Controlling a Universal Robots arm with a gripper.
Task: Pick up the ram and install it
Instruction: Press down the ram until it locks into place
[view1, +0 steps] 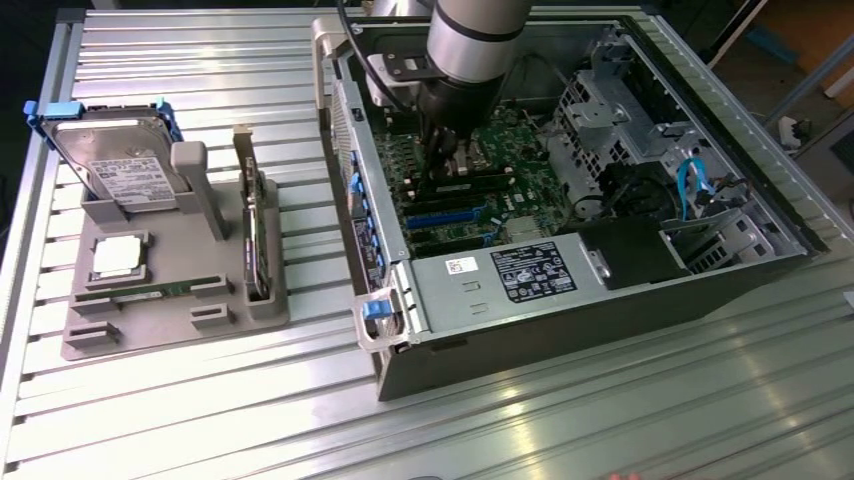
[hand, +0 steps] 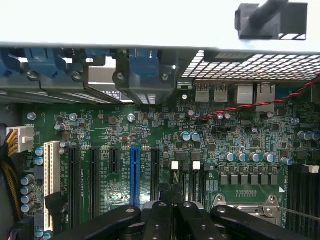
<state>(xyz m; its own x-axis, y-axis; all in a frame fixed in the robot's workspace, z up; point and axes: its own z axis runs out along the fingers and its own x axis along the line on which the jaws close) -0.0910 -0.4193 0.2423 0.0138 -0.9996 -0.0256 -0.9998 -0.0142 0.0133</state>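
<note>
Here the ram (view1: 134, 292) is seen lying flat along the gray tray's (view1: 267, 310) near edge, while the gripper (view1: 451, 160), shut and holding nothing, is lowered over the motherboard (hand: 150, 135).

Arm (view1: 474, 35) was a thick cylinder, silver-grey metal with a darker grey band around it and a bright highlight down its length. Below it a narrower black section tapered toward the gripper (view1: 447, 150), matte black all over. A black cable ran down alongside the arm's upper part, beside a black bracket with a pale face. In the wrist view the gripper (hand: 175, 220) looked like glossy black moulded links: two angled outer bars, each with a round pivot screw, and two straight centre pieces side by side with small round fasteners.
</note>
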